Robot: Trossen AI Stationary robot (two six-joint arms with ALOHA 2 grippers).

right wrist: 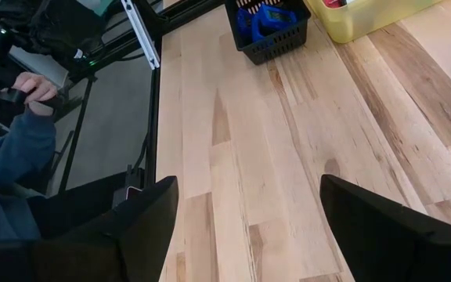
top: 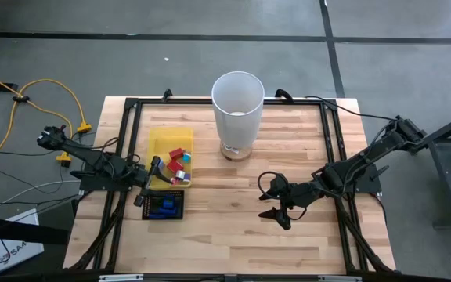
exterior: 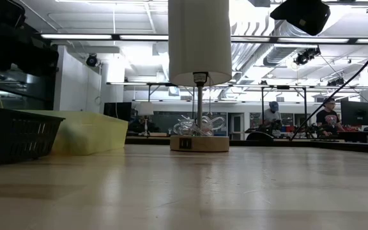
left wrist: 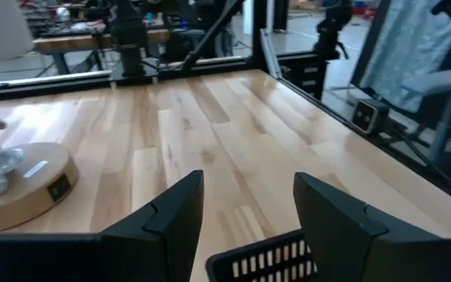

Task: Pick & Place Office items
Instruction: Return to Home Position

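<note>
1. We find the left gripper (top: pixel 156 167) over the corner of the yellow tray (top: pixel 161 139) nearest the black mesh tray (top: pixel 180 215). Its fingers are spread with nothing between them.
2. The right gripper (top: pixel 271 204) hangs high over bare worktop (top: pixel 225 239), in front of the tall white bin (top: pixel 238 110). It is released and empty.
3. The small pieces (top: pixel 180 160), red, white and blue, lie inside the yellow tray. We cannot count them reliably from above.
4. The blue pieces (top: pixel 163 206) lie in the black mesh tray, just beside the yellow one.
5. In the right wrist view we see a person's hand (right wrist: pixel 34 84) and a blue sleeve (right wrist: pixel 6 149) beyond the worktop's edge.
</note>
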